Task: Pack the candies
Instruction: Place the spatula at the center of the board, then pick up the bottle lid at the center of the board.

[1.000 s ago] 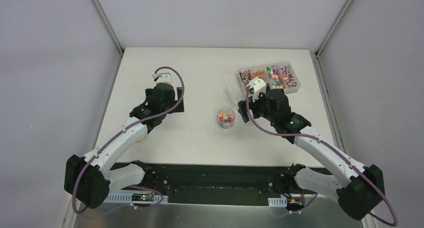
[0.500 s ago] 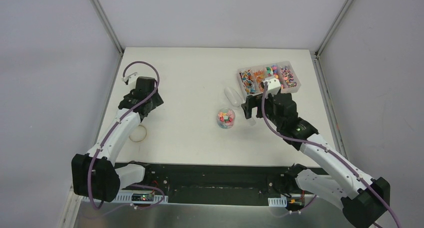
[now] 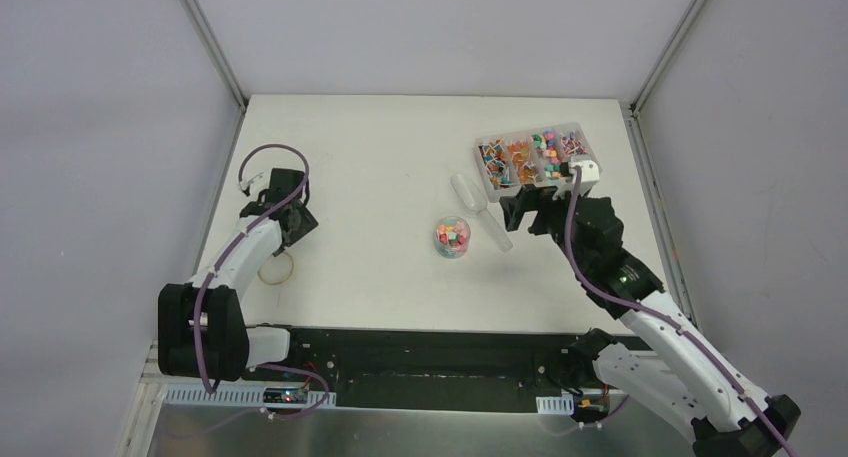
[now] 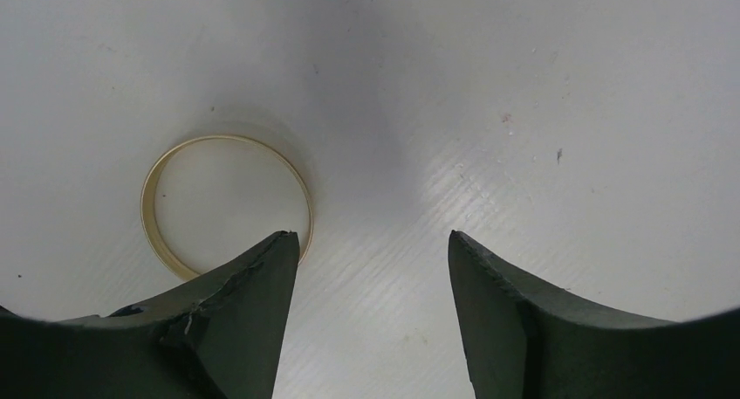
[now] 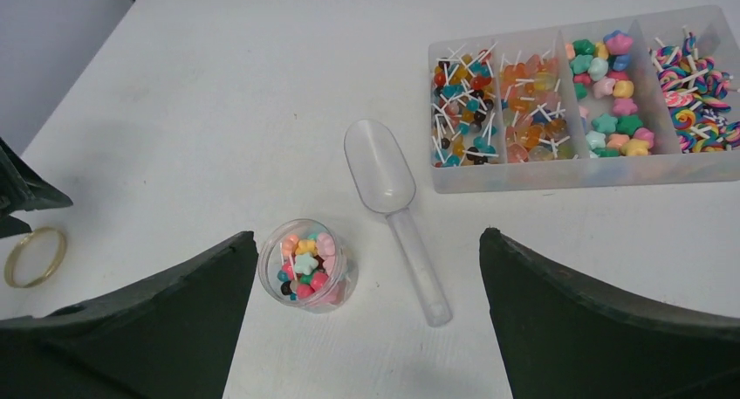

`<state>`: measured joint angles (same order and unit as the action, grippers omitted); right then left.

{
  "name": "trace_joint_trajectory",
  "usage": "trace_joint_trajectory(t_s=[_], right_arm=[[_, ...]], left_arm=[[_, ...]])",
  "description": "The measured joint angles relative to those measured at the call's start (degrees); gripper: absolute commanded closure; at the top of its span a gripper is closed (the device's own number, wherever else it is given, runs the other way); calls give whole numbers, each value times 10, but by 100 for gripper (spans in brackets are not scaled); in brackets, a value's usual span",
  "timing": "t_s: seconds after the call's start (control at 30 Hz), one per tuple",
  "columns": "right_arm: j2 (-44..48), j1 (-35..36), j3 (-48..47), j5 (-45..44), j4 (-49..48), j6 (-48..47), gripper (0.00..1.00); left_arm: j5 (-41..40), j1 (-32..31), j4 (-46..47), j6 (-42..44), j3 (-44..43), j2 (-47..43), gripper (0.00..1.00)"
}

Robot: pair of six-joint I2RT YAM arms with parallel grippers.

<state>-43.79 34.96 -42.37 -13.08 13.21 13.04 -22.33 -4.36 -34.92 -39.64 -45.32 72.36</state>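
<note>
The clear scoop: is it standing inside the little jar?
No, the scoop lies flat on the table beside the jar, not touching it.

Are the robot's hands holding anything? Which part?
Nothing. The left gripper hangs open by the ring, the right gripper open near the scoop.

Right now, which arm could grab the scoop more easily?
The right one. The right pincer is open and points at the scoop, next to the jar of candies. The left pincer is far off by the ring.
</note>
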Motion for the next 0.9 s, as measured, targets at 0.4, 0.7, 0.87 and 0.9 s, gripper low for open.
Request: trace_joint_trajectory(t_s=[0.4, 0.7, 0.87, 0.9], right_arm=[[25, 0, 1, -21, 1, 10, 0], [27, 0, 1, -21, 12, 10, 0], [35, 0, 1, -21, 14, 10, 0], [36, 0, 1, -21, 16, 10, 0]], left_arm=[[8, 11, 28, -35, 60, 20, 49], [-17, 11, 32, -56, 68, 31, 59], [-21, 11, 33, -63, 70, 44, 67], [-21, 11, 33, -64, 70, 45, 70]])
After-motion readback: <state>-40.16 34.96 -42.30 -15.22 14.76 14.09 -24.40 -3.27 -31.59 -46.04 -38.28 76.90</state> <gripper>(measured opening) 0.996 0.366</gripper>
